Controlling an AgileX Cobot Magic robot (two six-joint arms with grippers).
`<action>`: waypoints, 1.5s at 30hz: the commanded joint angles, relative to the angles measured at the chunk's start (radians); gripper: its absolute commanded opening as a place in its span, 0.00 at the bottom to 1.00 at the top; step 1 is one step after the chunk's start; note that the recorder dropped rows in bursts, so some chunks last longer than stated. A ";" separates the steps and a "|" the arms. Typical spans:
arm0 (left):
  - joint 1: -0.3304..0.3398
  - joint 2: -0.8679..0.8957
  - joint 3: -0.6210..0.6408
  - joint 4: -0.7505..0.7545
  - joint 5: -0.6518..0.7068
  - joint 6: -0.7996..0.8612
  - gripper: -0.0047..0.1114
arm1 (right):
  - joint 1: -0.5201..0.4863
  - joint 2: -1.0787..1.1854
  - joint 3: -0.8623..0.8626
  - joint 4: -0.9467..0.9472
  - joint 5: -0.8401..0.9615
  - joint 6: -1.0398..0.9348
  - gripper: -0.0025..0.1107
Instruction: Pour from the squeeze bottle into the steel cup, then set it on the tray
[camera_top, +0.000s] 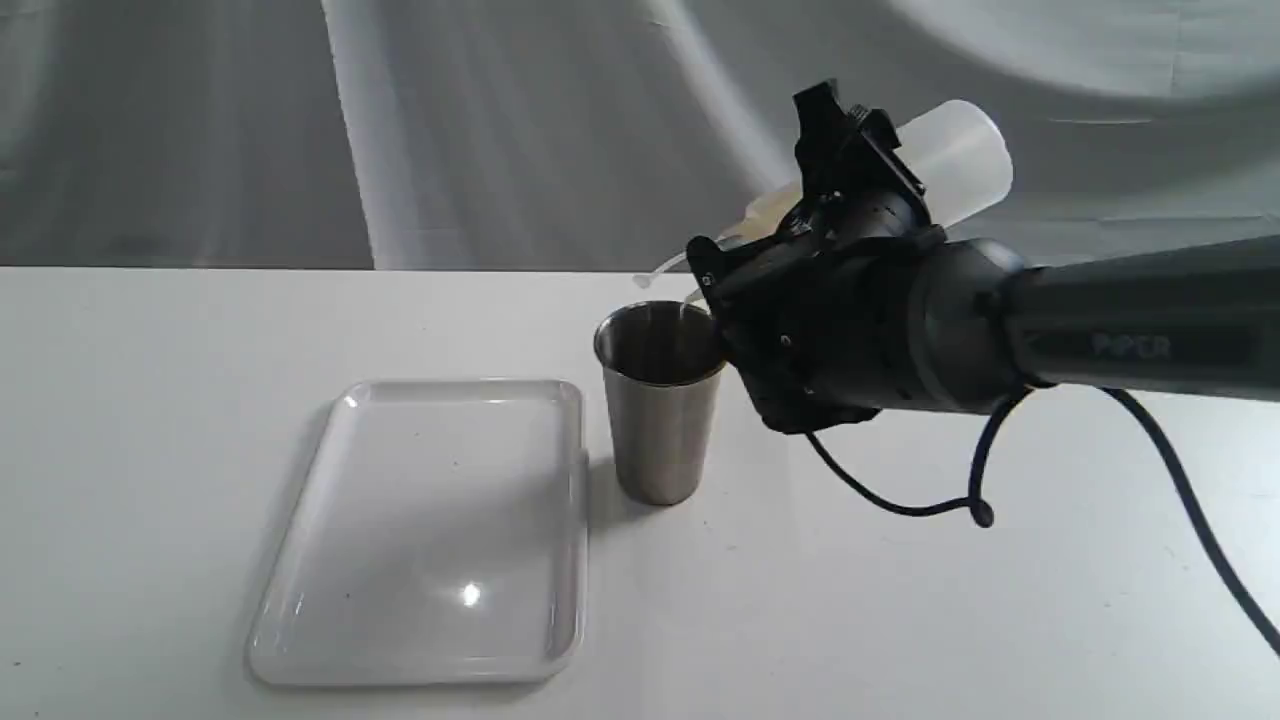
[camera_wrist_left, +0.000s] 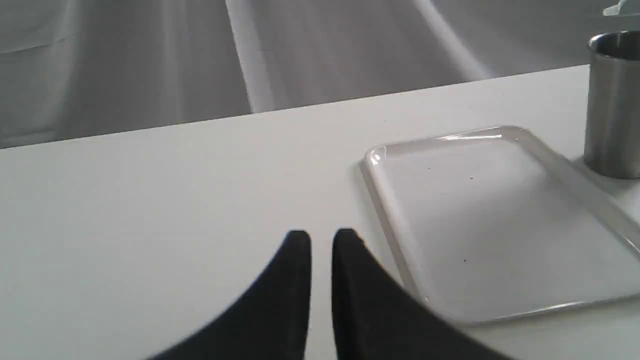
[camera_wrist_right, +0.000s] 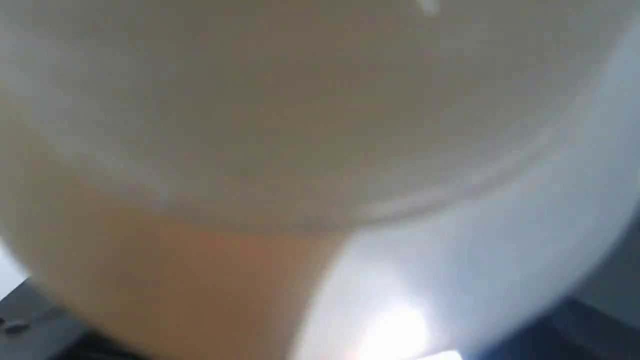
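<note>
The right gripper is clamped on the body of the squeeze bottle and holds it tilted, base high and nozzle low. The cone nozzle points down at the far rim of the steel cup, and the thin tethered cap hangs out beside it. Whether liquid is running out just now, I cannot tell. In the right wrist view the bottle fills almost the whole picture, very blurred (amber liquid lies in one part of it, pale plastic in the rest).

The cup stands upright on the white table, just beside the right long edge of the tray, with a narrow strip of table between them. The tray lies flat with nothing on it. There is open table to the left of the tray, in front of the cup, and on the right below the arm, where a black cable hangs in a loop.

The left gripper hovers over the table near one edge of the tray; its fingers are almost pressed together, with only a thin slit, and they hold nothing. The cup stands past the tray's right side.
</note>
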 joint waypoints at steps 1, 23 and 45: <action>-0.003 -0.005 0.004 0.001 -0.007 -0.002 0.11 | -0.006 -0.014 -0.008 -0.039 0.028 -0.006 0.39; -0.003 -0.005 0.004 0.001 -0.007 -0.002 0.11 | -0.006 -0.014 -0.008 -0.039 0.028 -0.036 0.39; -0.003 -0.005 0.004 0.001 -0.007 -0.002 0.11 | -0.006 -0.014 -0.008 -0.039 0.014 -0.080 0.39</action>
